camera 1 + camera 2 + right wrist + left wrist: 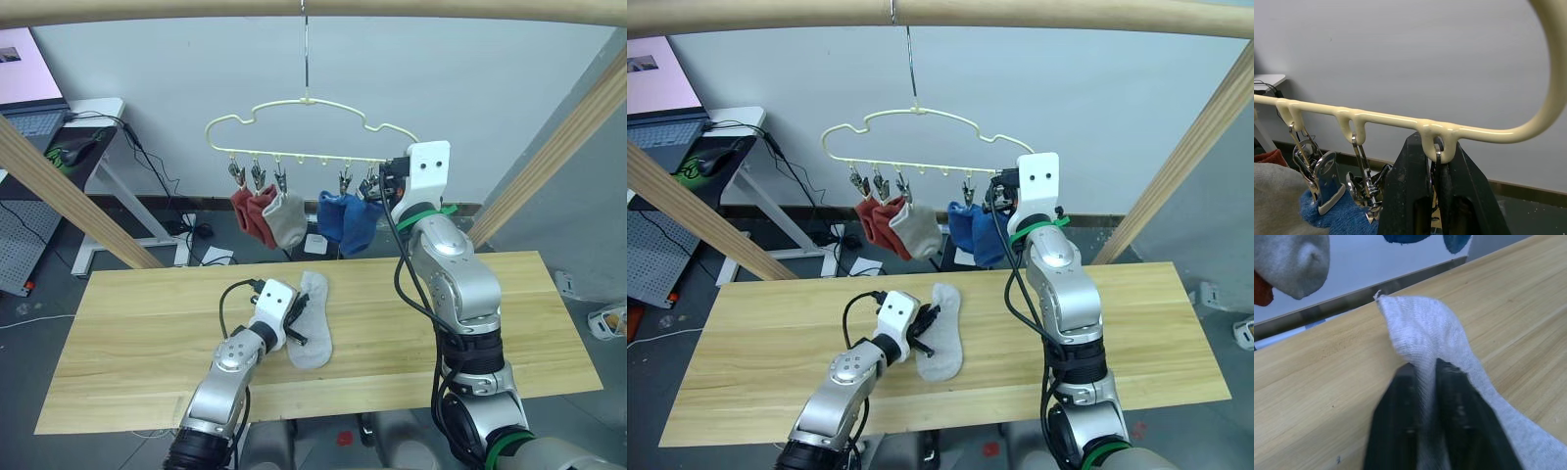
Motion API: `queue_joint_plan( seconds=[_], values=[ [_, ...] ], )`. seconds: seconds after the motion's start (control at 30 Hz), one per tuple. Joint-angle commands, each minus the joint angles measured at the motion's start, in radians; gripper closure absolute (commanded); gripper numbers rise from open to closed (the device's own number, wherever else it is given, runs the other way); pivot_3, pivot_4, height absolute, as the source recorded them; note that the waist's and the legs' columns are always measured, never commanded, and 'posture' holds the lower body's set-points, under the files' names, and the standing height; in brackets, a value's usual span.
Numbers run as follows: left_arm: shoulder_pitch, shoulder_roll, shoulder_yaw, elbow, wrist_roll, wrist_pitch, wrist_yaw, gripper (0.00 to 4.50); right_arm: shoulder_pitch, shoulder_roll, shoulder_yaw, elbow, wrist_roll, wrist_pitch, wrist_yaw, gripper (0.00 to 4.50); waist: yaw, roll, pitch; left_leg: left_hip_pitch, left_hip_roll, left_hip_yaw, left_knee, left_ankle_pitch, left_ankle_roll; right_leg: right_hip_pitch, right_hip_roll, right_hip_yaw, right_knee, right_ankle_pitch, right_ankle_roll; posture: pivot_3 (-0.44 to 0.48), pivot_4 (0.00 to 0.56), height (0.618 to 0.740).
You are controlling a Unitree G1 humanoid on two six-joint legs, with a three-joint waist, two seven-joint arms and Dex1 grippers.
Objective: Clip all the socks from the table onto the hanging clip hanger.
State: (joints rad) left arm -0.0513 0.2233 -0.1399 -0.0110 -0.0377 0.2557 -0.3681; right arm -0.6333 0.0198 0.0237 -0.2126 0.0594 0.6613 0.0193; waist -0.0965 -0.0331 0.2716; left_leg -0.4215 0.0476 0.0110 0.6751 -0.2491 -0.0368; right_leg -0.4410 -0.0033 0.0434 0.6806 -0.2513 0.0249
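One light grey sock (pixel 315 338) lies on the table (pixel 147 323) near its middle. My left gripper (pixel 297 318) is shut on that sock's edge, and in the left wrist view the fabric (pixel 1420 328) is pinched between the black fingers (pixel 1400 421). The pale yellow clip hanger (pixel 323 157) hangs by its hook from the pole. Two rust red socks (pixel 250 211), a grey sock (pixel 287 220) and two blue socks (pixel 348 220) hang from its clips. My right gripper (pixel 1434 147) is raised at the hanger's right end, shut on the end clip (pixel 1437 152).
A round wooden pole (pixel 441 10) runs across the top, with slanted wooden posts at the left (pixel 69 196) and right (pixel 558 147). A desk with a laptop (pixel 29 108) stands behind the table at the far left.
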Motion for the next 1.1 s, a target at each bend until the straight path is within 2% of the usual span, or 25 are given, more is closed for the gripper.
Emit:
queue_joint_plan(
  seconds=[0.03,0.3,0.6,1.0,1.1],
  values=[
    [0.004,-0.008,0.008,-0.035,0.004,-0.01,0.02,2.51,-0.01,0.005,0.006,-0.037,0.002,-0.029,-0.001,4.5,0.0,0.0,0.0,0.0,0.0,0.0,0.0,0.0,0.0,0.0,0.0,0.0,0.0,0.0,0.0,-0.146,0.272,0.738],
    [-0.01,-0.065,0.007,-0.066,0.003,0.045,0.088,0.07,-0.011,0.001,0.006,-0.034,0.002,-0.03,0.002,4.5,0.0,0.0,0.0,0.0,0.0,0.0,0.0,0.0,0.0,0.0,0.0,0.0,0.0,0.0,0.0,-0.145,0.273,0.738],
    [-0.096,-0.166,-0.02,-0.007,0.01,0.207,0.146,0.03,-0.015,0.0,0.011,-0.031,0.003,-0.034,0.006,4.5,-0.003,0.0,0.0,-0.001,-0.001,0.0,0.0,0.0,0.0,0.0,0.001,0.0,-0.001,0.0,0.001,-0.145,0.271,0.738],
    [-0.123,-0.192,-0.043,0.024,0.032,0.306,0.187,0.03,-0.012,0.003,0.011,-0.036,0.004,-0.033,0.002,4.5,-0.009,0.0,0.0,-0.001,-0.001,0.0,-0.001,0.0,0.0,-0.001,0.001,0.0,-0.001,-0.001,0.001,-0.151,0.271,0.738],
    [-0.117,-0.199,-0.038,0.019,0.029,0.327,0.195,0.58,-0.011,0.005,0.012,-0.038,0.004,-0.034,0.001,4.5,-0.01,0.0,0.0,-0.001,-0.001,0.0,-0.001,0.0,0.0,-0.001,0.001,0.0,-0.001,-0.001,0.001,-0.152,0.27,0.738]
  ],
)
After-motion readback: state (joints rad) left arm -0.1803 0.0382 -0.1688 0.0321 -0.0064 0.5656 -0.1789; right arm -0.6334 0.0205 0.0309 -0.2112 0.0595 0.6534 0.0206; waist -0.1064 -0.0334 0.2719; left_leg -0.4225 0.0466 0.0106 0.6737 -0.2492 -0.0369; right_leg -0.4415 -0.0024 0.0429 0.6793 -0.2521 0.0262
